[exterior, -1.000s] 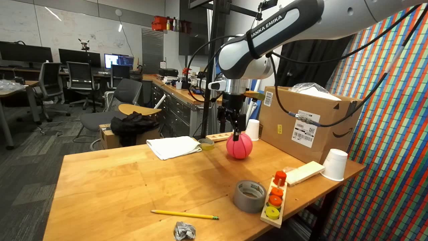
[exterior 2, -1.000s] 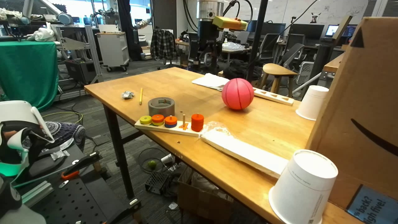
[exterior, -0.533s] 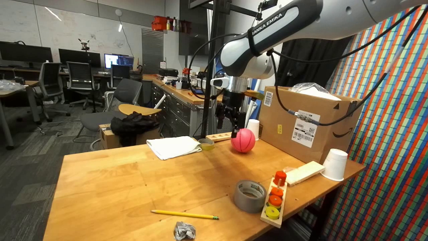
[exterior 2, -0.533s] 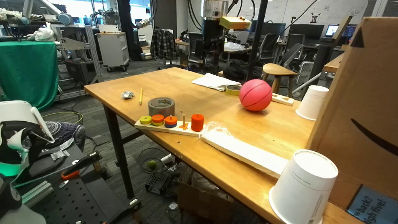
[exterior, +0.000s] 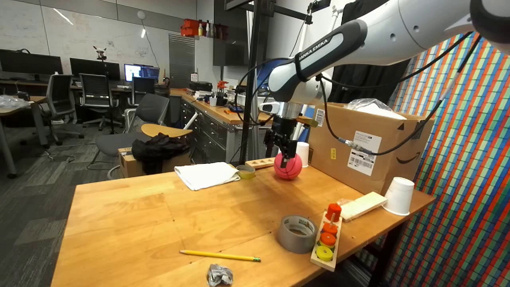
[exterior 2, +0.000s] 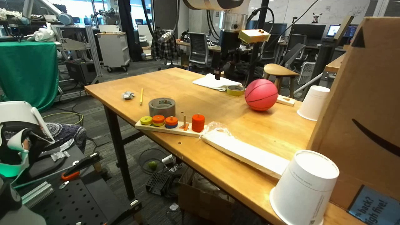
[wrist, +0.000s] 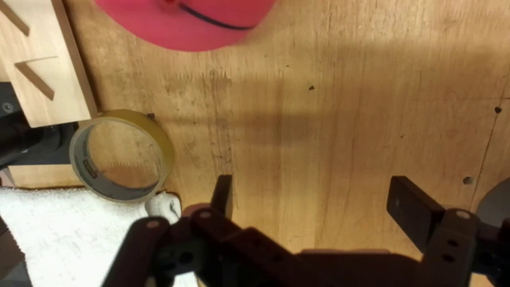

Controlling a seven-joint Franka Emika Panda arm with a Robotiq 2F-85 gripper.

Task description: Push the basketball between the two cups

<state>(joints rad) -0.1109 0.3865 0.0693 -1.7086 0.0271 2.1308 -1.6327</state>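
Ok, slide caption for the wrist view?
Open tool above wooden table, basketball cropped at top, yellow tape roll and white cloth at frame left.

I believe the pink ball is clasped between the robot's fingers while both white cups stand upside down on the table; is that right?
Not quite: the wrist view shows the pink ball outside the gap between the spread fingers. Both white cups do stand upside down on the table.

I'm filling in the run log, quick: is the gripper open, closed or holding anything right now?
Gripper: open, holding nothing; the basketball is outside its grasp.
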